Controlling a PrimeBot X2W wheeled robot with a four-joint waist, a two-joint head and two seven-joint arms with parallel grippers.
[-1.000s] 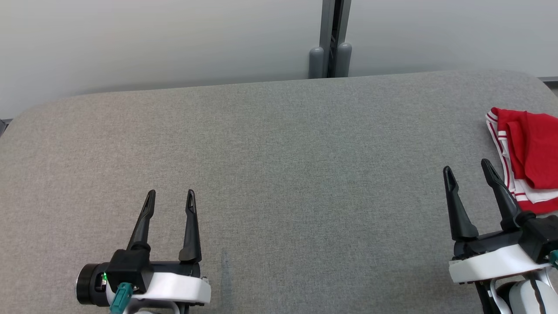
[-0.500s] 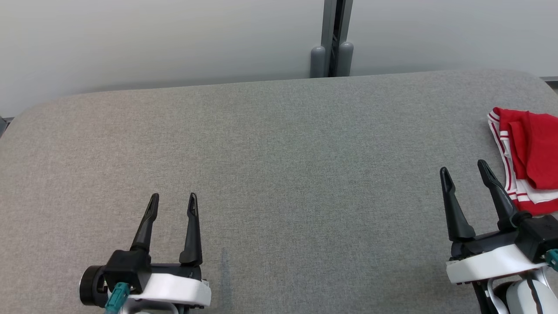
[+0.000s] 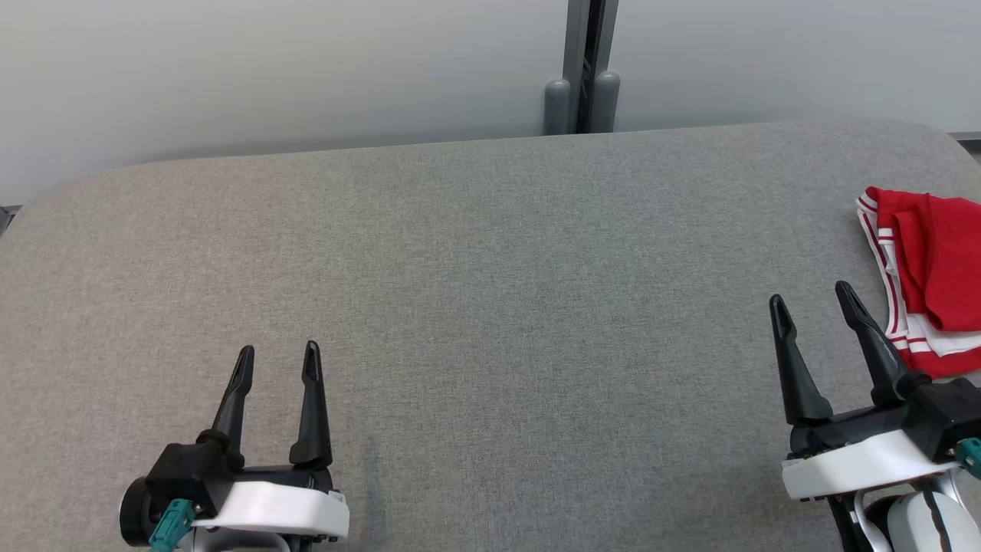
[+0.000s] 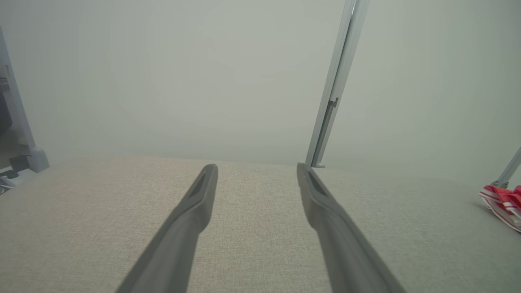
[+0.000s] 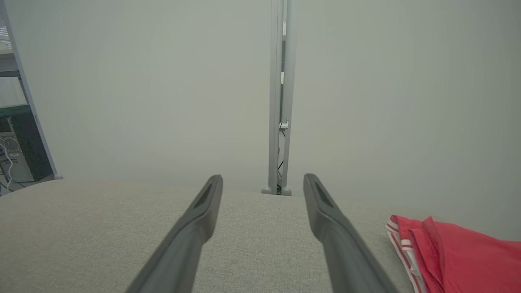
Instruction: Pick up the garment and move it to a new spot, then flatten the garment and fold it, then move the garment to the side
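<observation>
A folded red garment with white stripes lies at the right edge of the grey padded table; part of it runs off the head view. It also appears at the far right of the left wrist view as the garment and at the lower right of the right wrist view as the garment. My right gripper hovers open just left of it, apart from the cloth, holding nothing. My left gripper is open and holds nothing at the lower left, over bare fabric.
Pale wall panels stand behind the table, joined by a grey upright post. The table's corners are rounded. A shelf with equipment stands beyond the table's left end.
My left gripper has drawn back and slid slightly left. The right gripper has shifted a little left. The garment lies where it was.
</observation>
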